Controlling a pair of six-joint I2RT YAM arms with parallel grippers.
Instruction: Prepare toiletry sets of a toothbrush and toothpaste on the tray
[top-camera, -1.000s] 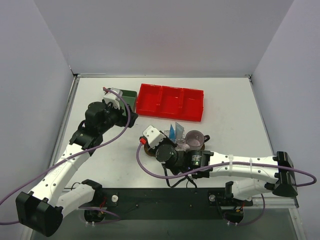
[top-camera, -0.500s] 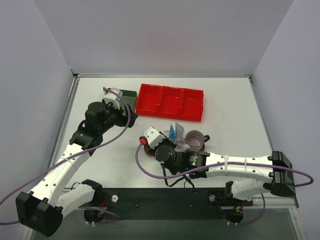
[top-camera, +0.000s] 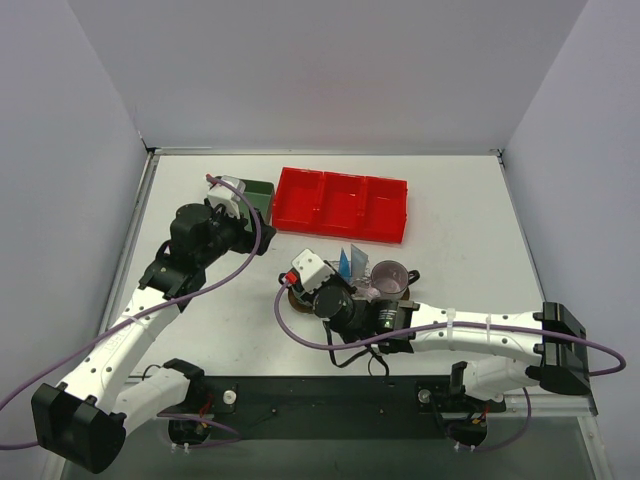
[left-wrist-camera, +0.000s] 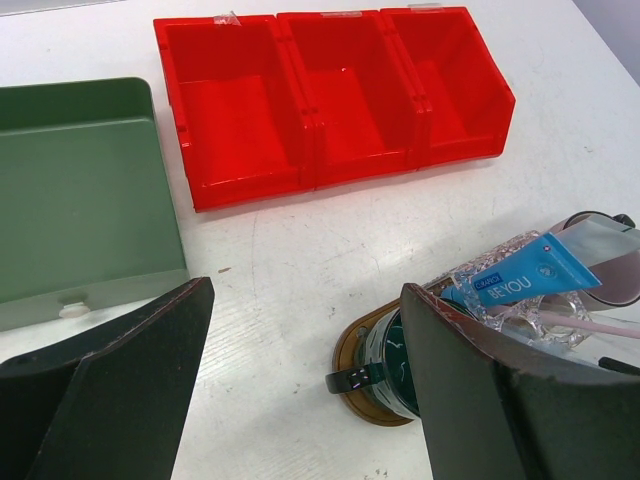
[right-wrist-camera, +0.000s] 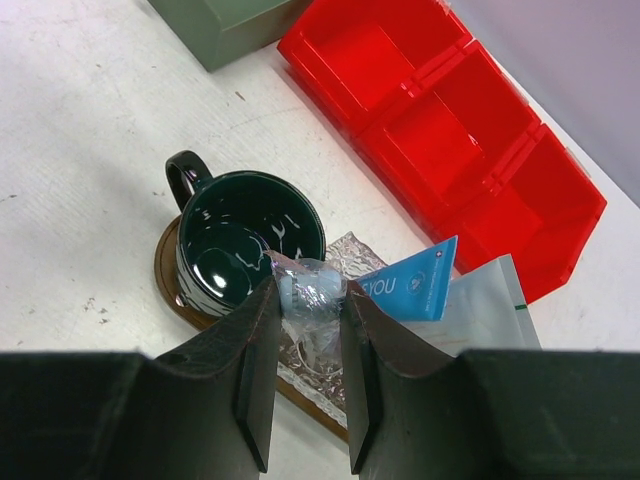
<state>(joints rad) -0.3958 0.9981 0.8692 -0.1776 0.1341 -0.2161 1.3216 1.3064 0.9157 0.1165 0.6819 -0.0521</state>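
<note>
Green plastic comes first on my far left: the green square box (left-wrist-camera: 80, 190) sits on the white table (top-camera: 450, 200). My left gripper (left-wrist-camera: 305, 330) hangs near it, fingers spread wide with nothing between them. Just beside the box, to its right, lies the red three-compartment bin (left-wrist-camera: 330, 90) along the far side of the table.

Nearer to me, below the bin, is the dark brown wooden tray (right-wrist-camera: 168, 282). The dark green mug (right-wrist-camera: 250, 240) stands upright on its left end, handle pointing to the left.

At the mug's right rim my right gripper (right-wrist-camera: 305, 300) is pinched onto the cap end of the blue toothpaste tube (right-wrist-camera: 415, 285), which is bundled in clear crinkled film. The tube's flat end points towards the bin. I cannot tell whether the tube is lifted or resting on what lies under it. Under and around it is crinkled silvery wrapping (right-wrist-camera: 340, 255), and a white sachet (right-wrist-camera: 490, 310) lies just to its right.

A thin pale pink toothbrush (left-wrist-camera: 590, 325) lies beside the tube in the left wrist view. Furthest right in the cluster is the translucent pink mug (top-camera: 390, 275), close against the tube.
</note>
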